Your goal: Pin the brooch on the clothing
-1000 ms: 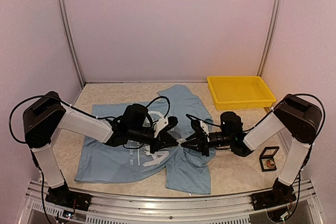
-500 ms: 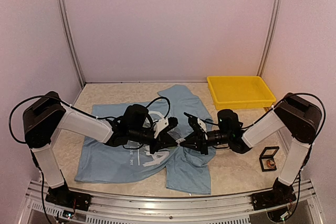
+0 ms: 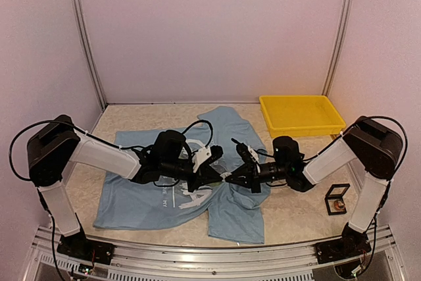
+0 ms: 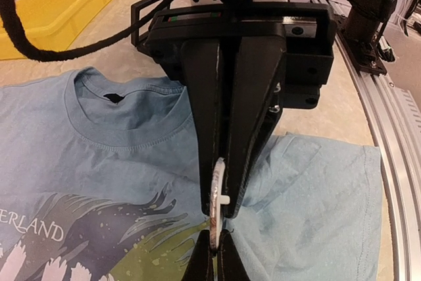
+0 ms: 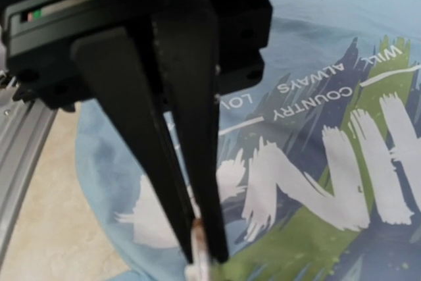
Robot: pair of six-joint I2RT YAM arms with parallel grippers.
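Note:
The clothing (image 3: 138, 195) is a light blue T-shirt with white lettering and green streaks, lying flat on the table. It also fills the left wrist view as clothing (image 4: 99, 149) and the right wrist view as clothing (image 5: 316, 162). My two grippers meet tip to tip just above its chest print. The brooch (image 4: 218, 192) is a thin disc seen edge-on, with a white peg sticking out sideways. My left gripper (image 4: 214, 255) is shut on its lower edge. My right gripper (image 4: 227, 205) faces it and is shut on the disc's upper part. The brooch (image 5: 199, 231) also shows in the right wrist view.
A yellow tray (image 3: 301, 115) stands at the back right. A small open black box (image 3: 337, 200) sits near the right arm's base. An aluminium rail (image 3: 197, 255) runs along the near edge, and walls close in the left, right and back.
My right gripper has slid slightly left toward the left gripper, and its jaws have shut on the brooch. The left arm has stayed in place.

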